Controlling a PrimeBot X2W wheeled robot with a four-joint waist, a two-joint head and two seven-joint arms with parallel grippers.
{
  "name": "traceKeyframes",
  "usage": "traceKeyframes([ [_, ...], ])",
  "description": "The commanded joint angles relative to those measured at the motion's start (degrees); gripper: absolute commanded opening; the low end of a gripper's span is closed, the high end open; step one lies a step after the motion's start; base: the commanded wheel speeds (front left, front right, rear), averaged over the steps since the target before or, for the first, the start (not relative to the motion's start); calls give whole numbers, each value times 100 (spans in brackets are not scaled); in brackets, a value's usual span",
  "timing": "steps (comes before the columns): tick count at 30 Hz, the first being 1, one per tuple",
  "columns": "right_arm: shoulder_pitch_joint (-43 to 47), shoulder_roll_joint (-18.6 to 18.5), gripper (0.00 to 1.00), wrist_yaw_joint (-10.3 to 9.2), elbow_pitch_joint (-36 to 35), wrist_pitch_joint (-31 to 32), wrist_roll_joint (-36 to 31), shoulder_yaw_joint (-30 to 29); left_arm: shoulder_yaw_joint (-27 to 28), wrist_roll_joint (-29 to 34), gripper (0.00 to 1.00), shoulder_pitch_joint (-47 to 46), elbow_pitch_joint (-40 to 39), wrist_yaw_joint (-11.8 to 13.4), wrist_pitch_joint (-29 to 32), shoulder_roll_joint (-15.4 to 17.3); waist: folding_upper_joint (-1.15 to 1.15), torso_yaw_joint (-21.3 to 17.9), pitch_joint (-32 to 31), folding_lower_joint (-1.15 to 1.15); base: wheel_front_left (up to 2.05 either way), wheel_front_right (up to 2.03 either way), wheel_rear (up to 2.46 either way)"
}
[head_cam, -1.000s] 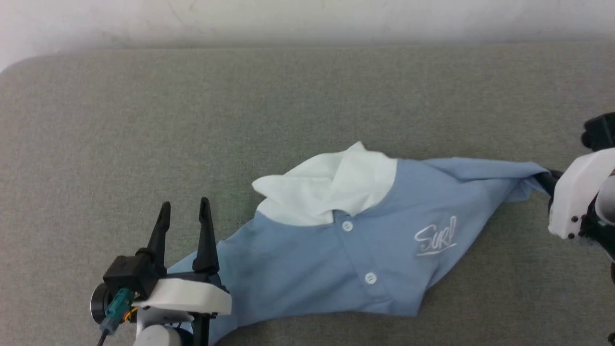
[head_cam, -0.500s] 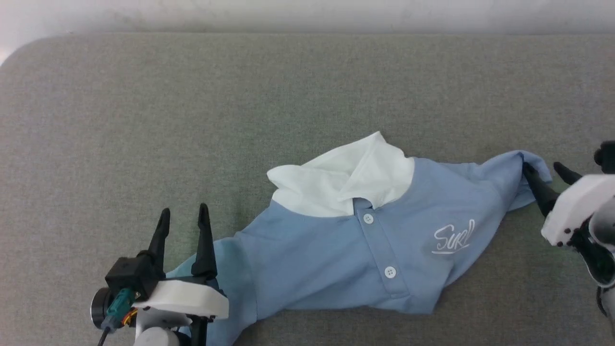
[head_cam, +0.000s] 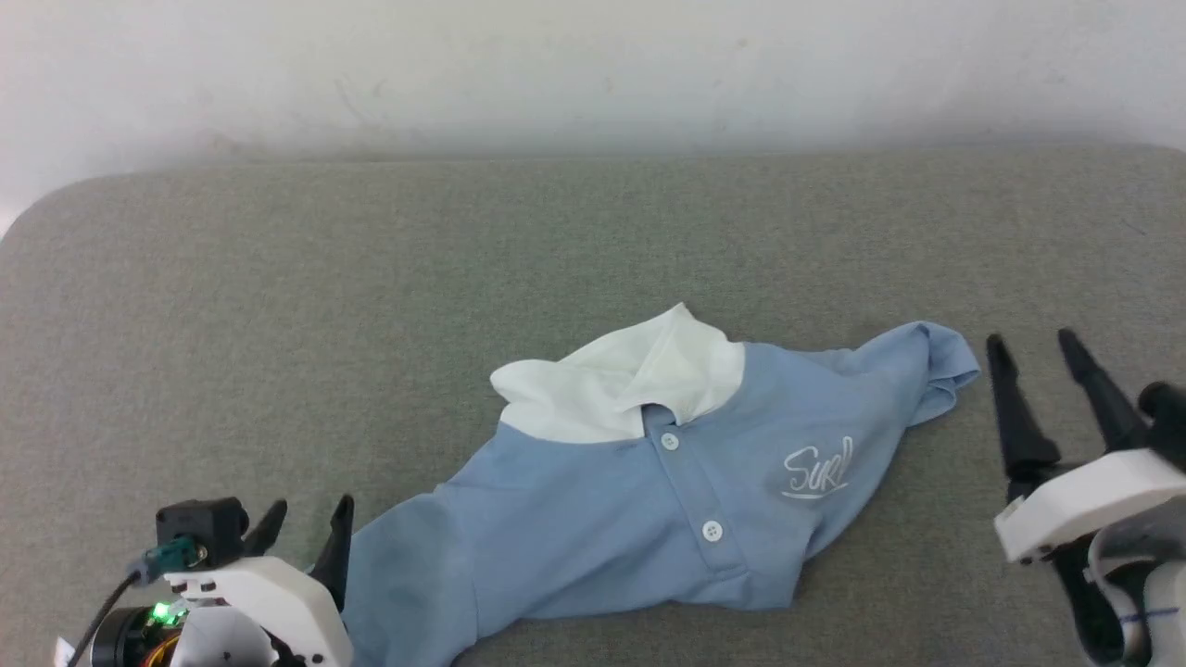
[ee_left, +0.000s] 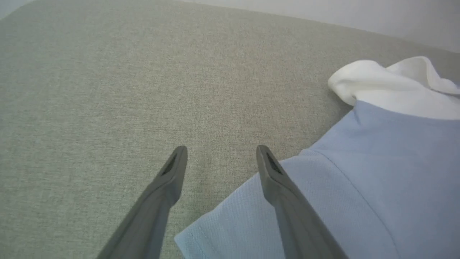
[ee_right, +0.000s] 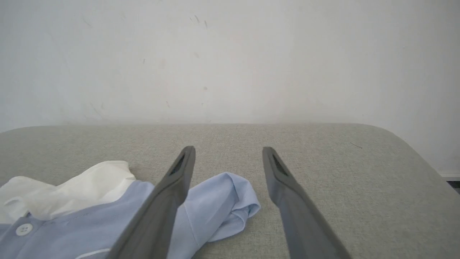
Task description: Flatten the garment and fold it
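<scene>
Blue garment (head_cam: 593, 519) rumpled, near-left corner cut off at edge.

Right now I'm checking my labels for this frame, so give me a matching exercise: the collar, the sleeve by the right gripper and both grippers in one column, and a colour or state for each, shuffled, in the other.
Column 1
1. collar
2. sleeve
3. left gripper
4. right gripper

Column 2
a. open, right of the shirt, clear of it
b. white, rumpled
c. open, one finger over the shirt's lower left edge
d. light blue, bunched up

Pairs: 1-b, 2-d, 3-c, 4-a
</scene>
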Motion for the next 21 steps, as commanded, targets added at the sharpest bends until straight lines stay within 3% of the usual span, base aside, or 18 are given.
traceKeyframes([
  [1,210,148,100,-4,-238,76,-100,10,2,-120,100,94,-95,-87,394,117,0,-136,-99,2,0,0,0],
  [5,490,362,100,-4,-687,321,-216,119,-77,-364,100,221,-241,-170,1481,383,0,-278,-42,2,0,0,0],
  [14,551,438,100,-4,-959,570,-163,230,-458,-368,100,281,89,-111,3086,732,0,-531,184,2,0,0,0],
  [15,551,428,100,-4,-960,583,-141,226,-525,-418,73,296,114,-137,3237,704,0,-542,189,2,0,0,0],
  [16,547,413,100,-4,-955,599,-112,210,-588,-477,25,313,139,-174,3366,673,0,-551,194,2,0,0,0],
  [17,539,394,100,-4,-932,641,-79,190,-647,-505,0,325,148,-209,3457,659,0,-558,196,2,0,0,0],
  [21,393,234,100,-4,-740,862,119,116,-690,-573,0,326,96,-228,3430,579,0,-517,198,2,0,0,0],
])
